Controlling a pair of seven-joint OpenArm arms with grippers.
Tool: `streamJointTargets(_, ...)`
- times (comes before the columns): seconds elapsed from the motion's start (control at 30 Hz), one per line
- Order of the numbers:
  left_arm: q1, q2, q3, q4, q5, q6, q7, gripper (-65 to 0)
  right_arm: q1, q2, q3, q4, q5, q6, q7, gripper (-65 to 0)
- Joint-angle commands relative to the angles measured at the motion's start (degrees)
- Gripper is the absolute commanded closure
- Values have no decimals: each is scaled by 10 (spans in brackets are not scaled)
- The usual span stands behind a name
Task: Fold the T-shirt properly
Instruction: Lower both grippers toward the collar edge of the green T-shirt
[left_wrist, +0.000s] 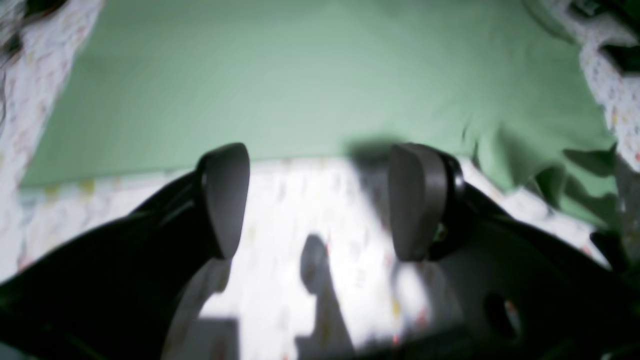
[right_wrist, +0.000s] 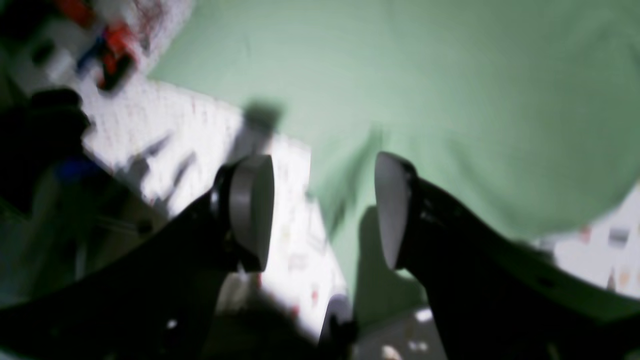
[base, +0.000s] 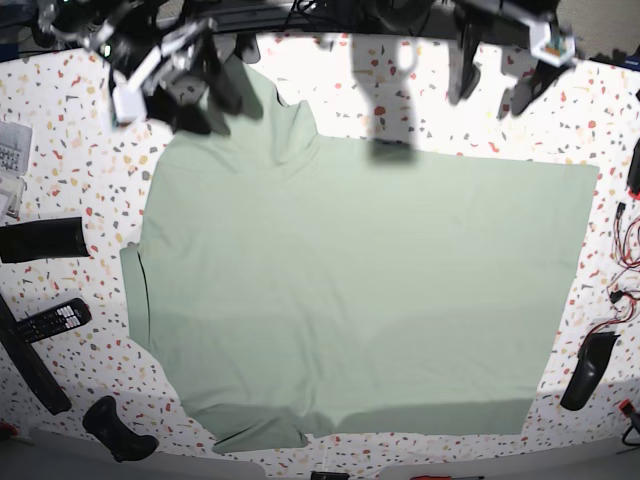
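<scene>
The T-shirt (base: 350, 290) lies spread flat on the speckled bench (base: 60, 200); left gripper (left_wrist: 320, 200) and right gripper (right_wrist: 324, 212) hover over its edge, jaws spread and empty.

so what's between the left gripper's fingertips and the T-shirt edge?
Only bare speckled table: in the left wrist view, the open left gripper hangs just short of the T-shirt edge.

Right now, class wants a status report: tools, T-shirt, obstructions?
Left tool open, empty. Right tool open, empty. T-shirt spread flat, unfolded. Nothing on it.
</scene>
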Motion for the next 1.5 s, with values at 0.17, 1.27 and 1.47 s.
streamJointTargets(0.17, -111, -7, 0, 9, 92, -49, 62, -393, 68, -6, 3, 11, 9, 12, -78, -314)
streamJointTargets(1.27, -223, -326, 0, -53, 103, -49, 261, -383, 103, -5, 3, 164, -309, 20, -119, -314)
streamJointTargets(1.47, -225, -372, 0, -136, 129, -48, 166, -382, 103, -8, 3, 164, -309, 20, -119, -314)
